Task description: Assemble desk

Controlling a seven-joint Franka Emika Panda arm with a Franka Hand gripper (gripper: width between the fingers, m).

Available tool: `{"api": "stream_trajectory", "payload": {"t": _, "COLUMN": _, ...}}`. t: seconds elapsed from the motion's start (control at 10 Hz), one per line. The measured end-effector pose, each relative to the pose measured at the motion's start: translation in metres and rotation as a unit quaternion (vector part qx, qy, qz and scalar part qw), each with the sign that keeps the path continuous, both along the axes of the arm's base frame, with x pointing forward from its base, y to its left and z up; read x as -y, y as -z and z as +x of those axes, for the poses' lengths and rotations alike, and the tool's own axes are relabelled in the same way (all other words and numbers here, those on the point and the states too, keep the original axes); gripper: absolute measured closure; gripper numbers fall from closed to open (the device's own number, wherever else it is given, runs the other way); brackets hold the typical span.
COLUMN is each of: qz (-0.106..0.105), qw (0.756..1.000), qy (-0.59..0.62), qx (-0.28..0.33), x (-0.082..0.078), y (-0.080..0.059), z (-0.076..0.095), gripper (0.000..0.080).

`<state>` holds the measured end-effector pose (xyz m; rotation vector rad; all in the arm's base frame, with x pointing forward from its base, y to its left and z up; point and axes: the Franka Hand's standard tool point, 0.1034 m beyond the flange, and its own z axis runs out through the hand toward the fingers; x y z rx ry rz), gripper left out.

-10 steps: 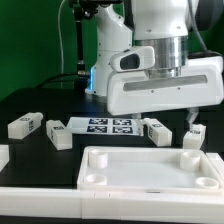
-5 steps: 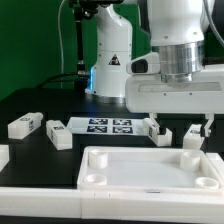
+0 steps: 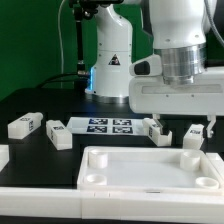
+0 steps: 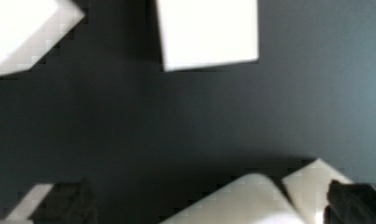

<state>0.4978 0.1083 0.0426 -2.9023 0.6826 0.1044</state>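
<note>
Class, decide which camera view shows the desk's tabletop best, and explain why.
The exterior view: the tabletop lies in front, raised rim and corner sockets plain. The wrist view shows only cropped white pieces; none is clearly the tabletop.

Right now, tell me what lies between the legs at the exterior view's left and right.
The marker board; the exterior view shows it.

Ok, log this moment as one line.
fingers: open, empty | position: over leg, exterior view's right | tabletop: no legs fitted
</note>
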Motion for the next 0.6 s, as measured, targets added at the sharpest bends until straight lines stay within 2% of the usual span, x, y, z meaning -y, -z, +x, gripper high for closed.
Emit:
{"api": "stream_trajectory", "payload": {"t": 0.2, "qz": 0.029, "qw": 0.997, "qy": -0.028, "qx": -0.067, "x": 0.0047, "y": 0.0007, "z": -0.0014, "gripper": 0.0150}}
{"api": "stream_trajectory", "payload": {"t": 0.3, "qz": 0.035, "qw": 0.996, "qy": -0.028, "qx": -0.082, "x": 0.0059, "y": 0.0014, "z": 0.0005, "gripper": 0.0150}}
{"api": "stream_trajectory", "payload": {"t": 0.5, "qz": 0.058, "qw": 0.986, "qy": -0.043, "qx": -0.153, "x": 0.0085, "y": 0.0018, "z": -0.0070, "gripper": 0.0150}}
{"api": "stream_trajectory", "payload": {"t": 0.6, "qz": 0.072, "qw": 0.978, "qy": -0.048, "qx": -0.189, "x": 0.0050, "y": 0.0012, "z": -0.0061, "gripper": 0.0150}}
